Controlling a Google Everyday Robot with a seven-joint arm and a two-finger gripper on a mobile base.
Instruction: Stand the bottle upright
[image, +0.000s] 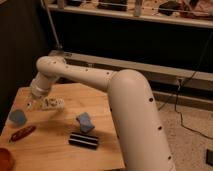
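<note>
Dark shelving fills the background behind a pale wooden worktop at lower left of the frame. We see the tool at the worktop's left side, at the end of its own white arm; we cannot tell how it stands. It holds the small white oblong plastic bottle up in the air. Nearby sit a blue sponge-like block, a black bar, and a slim reddish-brown object.

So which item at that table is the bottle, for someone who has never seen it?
Above the wooden table, look to the far left part, in the arm's hand. The bottle is held there in the air: small, white, oblong, unlike the blue block and black bar.
</note>
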